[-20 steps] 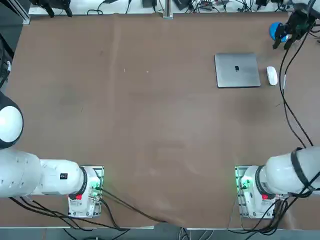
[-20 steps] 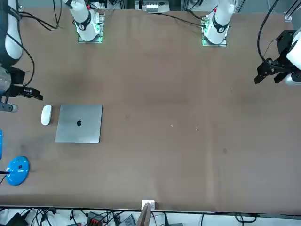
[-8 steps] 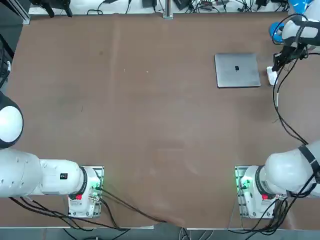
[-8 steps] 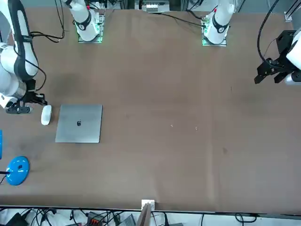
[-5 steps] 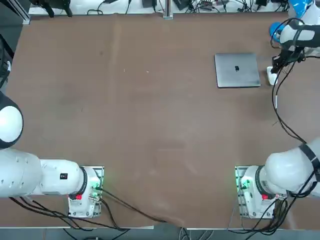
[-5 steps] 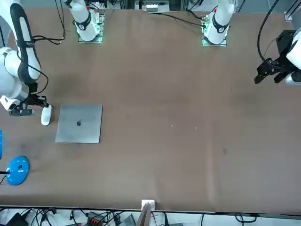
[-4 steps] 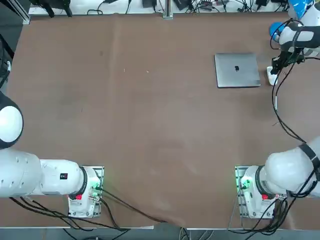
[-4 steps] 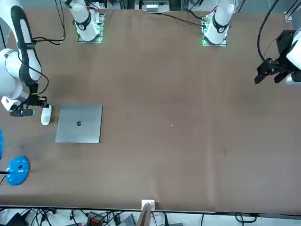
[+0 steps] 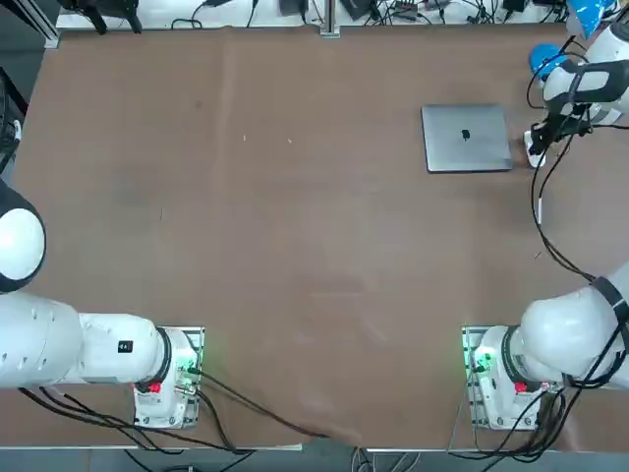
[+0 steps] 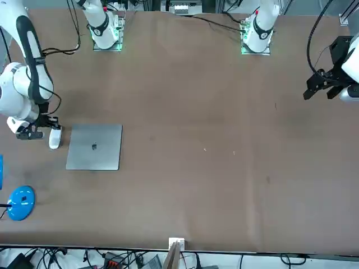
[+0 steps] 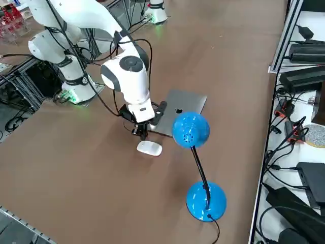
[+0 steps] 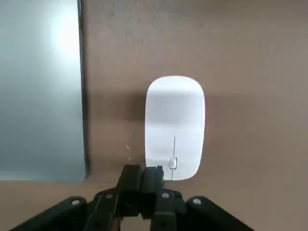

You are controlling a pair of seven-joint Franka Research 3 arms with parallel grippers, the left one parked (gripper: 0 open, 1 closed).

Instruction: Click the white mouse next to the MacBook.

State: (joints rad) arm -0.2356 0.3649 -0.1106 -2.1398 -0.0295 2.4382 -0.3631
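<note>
closed pincer (image 12: 143,179) at white mouse (image 12: 174,126) edge, macbook (image 12: 41,89) beside

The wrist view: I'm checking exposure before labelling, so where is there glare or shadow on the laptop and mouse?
Right wrist view: a bright glare patch on the MacBook lid; the white mouse evenly lit, faint shading across it; right gripper shut at its end. Right side view: soft shadow beside the mouse.

1. A brown tabletop (image 9: 295,226) fills the overhead frame.
2. A blue desk lamp (image 11: 191,130) stands at lower right of the side frame, round head on a thin black stalk above a round base.
3. Black cables (image 11: 284,129) and dark boxes crowd the right edge there.
</note>
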